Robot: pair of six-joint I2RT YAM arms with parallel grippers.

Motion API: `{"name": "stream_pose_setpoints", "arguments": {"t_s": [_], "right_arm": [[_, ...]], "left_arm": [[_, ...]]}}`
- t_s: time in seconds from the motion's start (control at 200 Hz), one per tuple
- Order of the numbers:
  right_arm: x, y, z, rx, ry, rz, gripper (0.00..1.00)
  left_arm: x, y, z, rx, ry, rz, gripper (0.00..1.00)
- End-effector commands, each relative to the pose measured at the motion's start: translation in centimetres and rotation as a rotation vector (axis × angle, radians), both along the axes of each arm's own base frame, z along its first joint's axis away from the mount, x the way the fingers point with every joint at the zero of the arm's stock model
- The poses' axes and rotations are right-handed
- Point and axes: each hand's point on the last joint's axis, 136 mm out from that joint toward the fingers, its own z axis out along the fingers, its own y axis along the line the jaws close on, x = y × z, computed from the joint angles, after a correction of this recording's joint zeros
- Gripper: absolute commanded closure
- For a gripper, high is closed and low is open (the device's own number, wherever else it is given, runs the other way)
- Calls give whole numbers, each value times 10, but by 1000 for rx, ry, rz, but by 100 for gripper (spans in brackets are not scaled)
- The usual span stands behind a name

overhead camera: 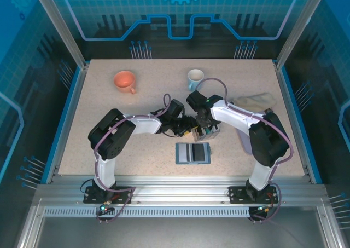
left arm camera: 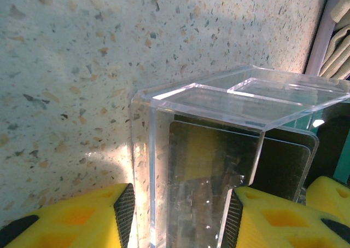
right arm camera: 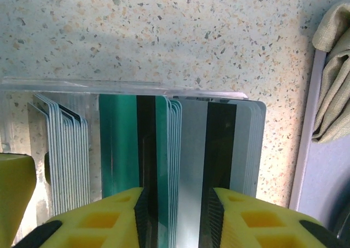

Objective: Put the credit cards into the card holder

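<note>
The credit cards stand in a clear slotted rack (overhead camera: 211, 132) at mid-table. In the right wrist view a teal card (right arm camera: 117, 144) with a dark stripe, several white card edges (right arm camera: 68, 155) and a silver card (right arm camera: 192, 144) rise from the rack's rim (right arm camera: 109, 86). My right gripper (right arm camera: 176, 218) is open, its pads straddling the teal and silver cards. My left gripper (left arm camera: 179, 218) is shut on the rack's end (left arm camera: 197, 166), with dark cards (left arm camera: 284, 160) behind the acrylic. The card holder (overhead camera: 192, 153) lies open and flat just in front of both grippers (overhead camera: 186, 132) (overhead camera: 203, 130).
An orange cup (overhead camera: 124, 81) and a light blue mug (overhead camera: 195, 78) stand at the back. A beige cloth (overhead camera: 252, 101) lies on a pale lilac tray (right arm camera: 320, 182) right of the rack. The table's blue raised edges run along both sides.
</note>
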Motion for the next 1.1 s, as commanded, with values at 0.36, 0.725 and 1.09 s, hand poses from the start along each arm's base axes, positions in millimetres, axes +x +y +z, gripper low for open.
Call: {"name": "stream_pose_setpoints", "arguments": {"t_s": [0.36, 0.725, 1.09], "right_arm": [[0, -4, 17, -42, -29, 3, 82], [-2, 0, 29, -2, -41, 4, 94], [-19, 20, 54, 260, -23, -21, 100]], "left_arm": [[-15, 15, -24, 61, 73, -1, 52], [-15, 16, -24, 65, 71, -4, 52], [-12, 14, 3, 38, 4, -23, 48]]}}
